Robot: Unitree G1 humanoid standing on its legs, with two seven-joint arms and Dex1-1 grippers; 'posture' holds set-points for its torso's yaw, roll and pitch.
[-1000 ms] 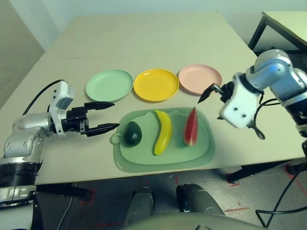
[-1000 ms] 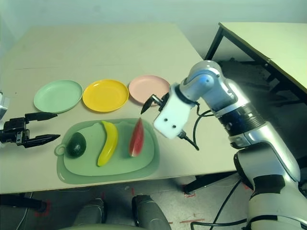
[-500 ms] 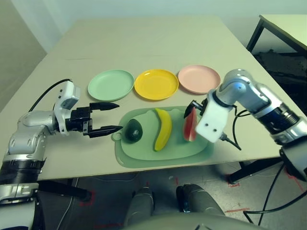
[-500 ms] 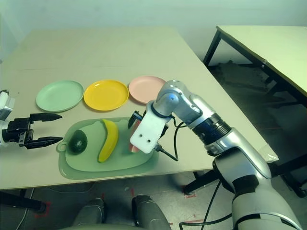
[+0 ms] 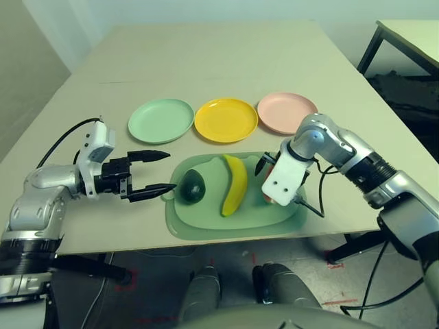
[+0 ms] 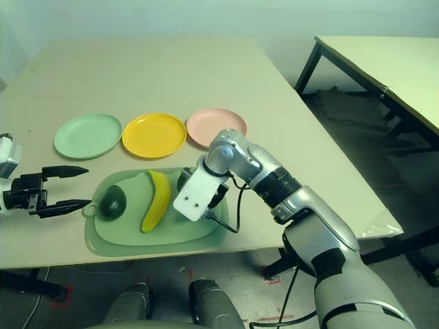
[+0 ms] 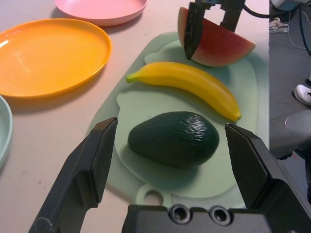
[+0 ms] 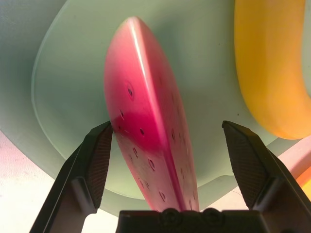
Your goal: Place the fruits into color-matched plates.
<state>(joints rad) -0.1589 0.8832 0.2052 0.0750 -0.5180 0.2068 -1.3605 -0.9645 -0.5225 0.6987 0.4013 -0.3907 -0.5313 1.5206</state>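
On the green cutting board lie a dark green avocado (image 5: 191,186), a yellow banana (image 5: 234,184) and a red watermelon wedge (image 8: 146,121). My left gripper (image 5: 170,171) is open just left of the board, its fingers pointing at the avocado and apart from it. My right gripper (image 5: 269,168) is open and lowered over the watermelon wedge, one finger on each side; its white body hides most of the wedge in the head views. Behind the board sit the mint green plate (image 5: 161,120), the yellow plate (image 5: 226,120) and the pink plate (image 5: 287,112), all empty.
The cutting board (image 5: 233,216) reaches close to the table's front edge. A second table (image 6: 384,62) stands to the right. The far half of the table is bare.
My right arm has swung in from the right of the pink plate and come down over the watermelon wedge. The left gripper has hardly moved.
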